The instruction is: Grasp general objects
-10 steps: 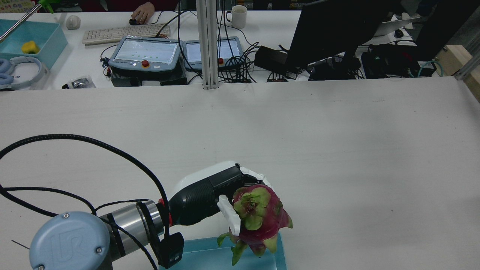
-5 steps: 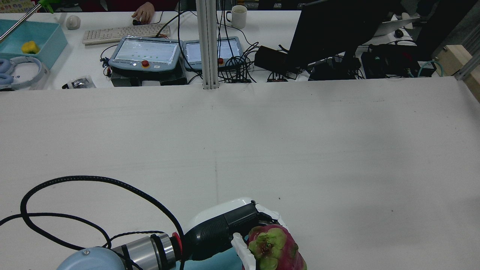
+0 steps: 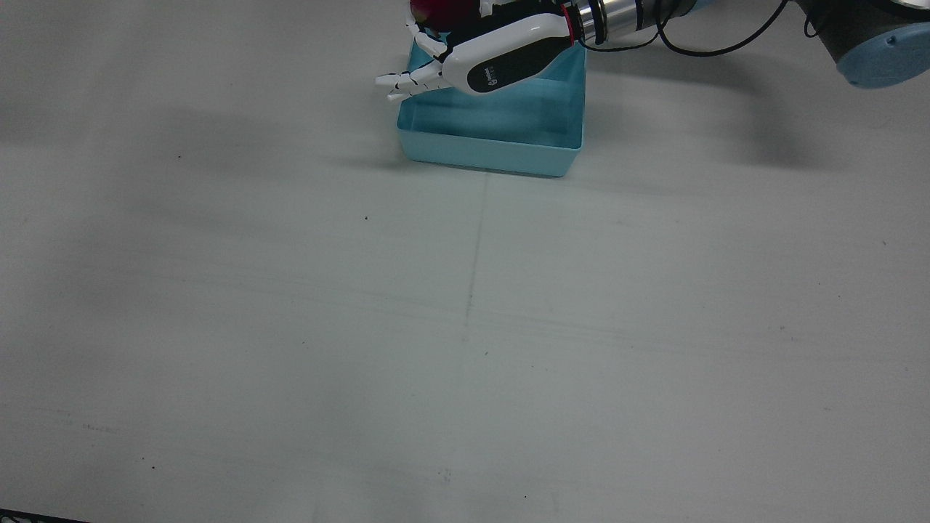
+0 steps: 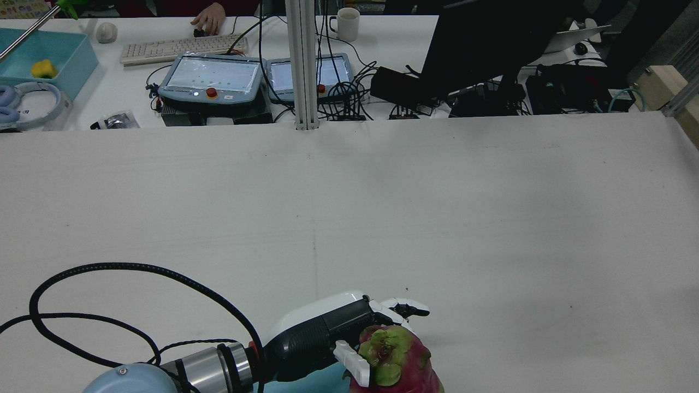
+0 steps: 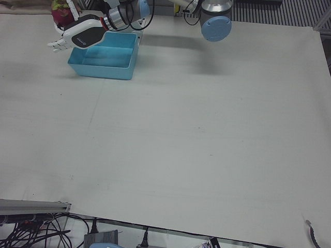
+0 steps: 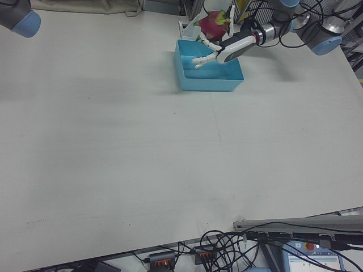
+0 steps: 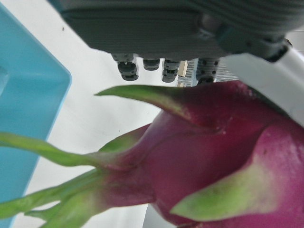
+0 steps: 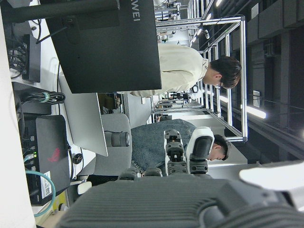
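A pink dragon fruit (image 4: 396,360) with green scales sits against the palm and thumb of my left hand (image 4: 327,327), above the near-robot corner of a blue bin (image 3: 494,149). The hand's fingers (image 4: 409,309) stretch straight out and do not wrap the fruit. The front view shows the hand (image 3: 494,62) over the bin, with the fruit (image 3: 443,9) at the top edge. The fruit (image 7: 213,156) fills the left hand view. The right hand's fingers (image 8: 183,156) show only in its own view, apart and holding nothing.
The bin (image 5: 103,70) stands at the robot's edge of the white table and holds nothing that shows. Beyond the far edge are teach pendants (image 4: 210,76), a monitor (image 4: 486,43) and cables. The right arm's elbow (image 6: 17,14) is at the corner.
My left hand carried the dragon fruit back toward the robot's side over the bin. Since half a second ago its fingers have opened out straight from around the fruit.
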Robot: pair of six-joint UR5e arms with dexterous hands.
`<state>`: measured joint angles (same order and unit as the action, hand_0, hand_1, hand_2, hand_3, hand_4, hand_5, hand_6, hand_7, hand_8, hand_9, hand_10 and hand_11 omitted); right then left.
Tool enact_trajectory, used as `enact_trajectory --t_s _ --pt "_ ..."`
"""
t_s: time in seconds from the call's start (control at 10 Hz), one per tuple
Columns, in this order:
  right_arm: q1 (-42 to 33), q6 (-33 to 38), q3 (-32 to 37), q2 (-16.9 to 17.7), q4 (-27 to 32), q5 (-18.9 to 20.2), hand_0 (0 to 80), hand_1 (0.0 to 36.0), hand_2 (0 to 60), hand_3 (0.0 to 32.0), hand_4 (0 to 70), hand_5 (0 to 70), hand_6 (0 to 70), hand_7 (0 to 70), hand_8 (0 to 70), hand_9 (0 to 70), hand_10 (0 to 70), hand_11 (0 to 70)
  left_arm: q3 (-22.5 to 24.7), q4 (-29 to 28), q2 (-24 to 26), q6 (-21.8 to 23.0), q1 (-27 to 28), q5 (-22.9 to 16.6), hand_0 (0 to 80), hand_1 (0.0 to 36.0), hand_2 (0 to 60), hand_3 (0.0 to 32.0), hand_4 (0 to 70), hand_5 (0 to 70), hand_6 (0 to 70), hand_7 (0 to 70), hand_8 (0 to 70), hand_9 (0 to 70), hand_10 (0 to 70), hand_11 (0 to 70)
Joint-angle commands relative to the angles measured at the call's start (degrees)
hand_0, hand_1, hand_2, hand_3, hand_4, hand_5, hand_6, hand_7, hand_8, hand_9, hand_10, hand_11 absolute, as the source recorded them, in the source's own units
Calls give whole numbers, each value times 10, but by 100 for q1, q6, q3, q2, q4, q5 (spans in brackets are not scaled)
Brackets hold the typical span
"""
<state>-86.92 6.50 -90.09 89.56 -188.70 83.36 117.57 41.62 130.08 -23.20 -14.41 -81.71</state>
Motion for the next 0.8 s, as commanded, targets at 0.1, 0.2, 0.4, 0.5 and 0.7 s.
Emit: enact_trajectory --t_s 0.1,0.2,0.4,0.5,0.7 --pt "0 0 0 0 0 -4 0 0 0 0 0 0 0 0 0 0 0 0 20 -14 -36 0 -1 6 465 32 0 0 0 11 0 170 47 20 0 0" --pt "0 0 0 0 0 -4 0 0 0 0 0 0 0 0 0 0 0 0 20 -14 -36 0 -1 -3 465 29 0 0 17 19 0 156 47 17 0 0" --pt "0 0 0 0 0 -4 0 0 0 0 0 0 0 0 0 0 0 0 29 12 -44 26 -44 -3 463 25 0 0 0 8 0 146 39 15 0 0" --pt "0 0 0 0 0 -4 0 0 0 0 0 0 0 0 0 0 0 0 -23 21 -27 113 -97 -3 462 25 0 0 0 11 0 155 40 17 0 0" --pt "0 0 0 0 0 5 0 0 0 0 0 0 0 0 0 0 0 0 -137 91 17 323 -167 58 458 16 0 0 87 54 0 185 23 23 0 0"
